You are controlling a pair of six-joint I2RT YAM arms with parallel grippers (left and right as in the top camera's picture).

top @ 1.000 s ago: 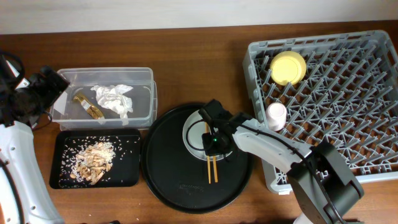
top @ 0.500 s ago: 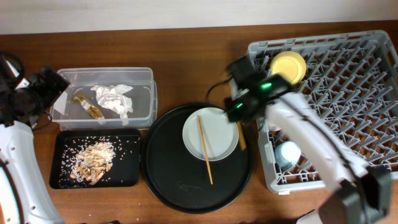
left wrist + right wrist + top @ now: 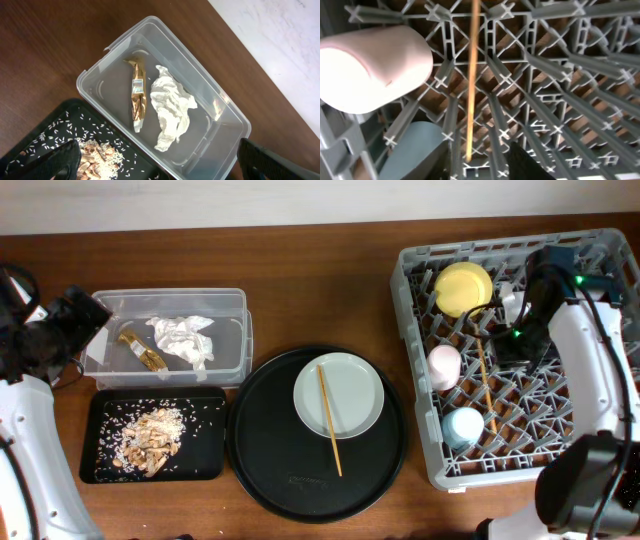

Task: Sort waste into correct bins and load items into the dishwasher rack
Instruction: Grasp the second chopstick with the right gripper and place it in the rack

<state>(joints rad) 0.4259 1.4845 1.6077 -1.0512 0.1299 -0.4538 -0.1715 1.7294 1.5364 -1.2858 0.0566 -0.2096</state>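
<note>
The grey dishwasher rack [image 3: 600,442] holds the yellow bowl [image 3: 463,288], the pink cup [image 3: 444,366], the light blue cup [image 3: 462,426] and one wooden chopstick [image 3: 486,388]. My right gripper [image 3: 516,346] hovers over the rack, open. In the right wrist view the chopstick [image 3: 472,75] lies on the lattice, its end between the parted fingers [image 3: 480,165], with the pink cup [image 3: 375,65] to its left. The other chopstick [image 3: 330,420] lies across the white plate [image 3: 355,395]. My left gripper [image 3: 160,167] is open above the clear tub [image 3: 220,107], which holds the tissue [image 3: 172,107] and the wrapper [image 3: 137,95].
The plate sits on a large round black tray [image 3: 290,470] at the table's middle. The shallow black tray [image 3: 200,465] with food scraps [image 3: 150,438] lies in front of the clear tub [image 3: 232,305]. Wooden tabletop shows between tub and rack.
My right gripper lifted one chopstick off the plate, carried it right over the rack's edge, and the chopstick now lies in the rack. The left arm has not moved.
</note>
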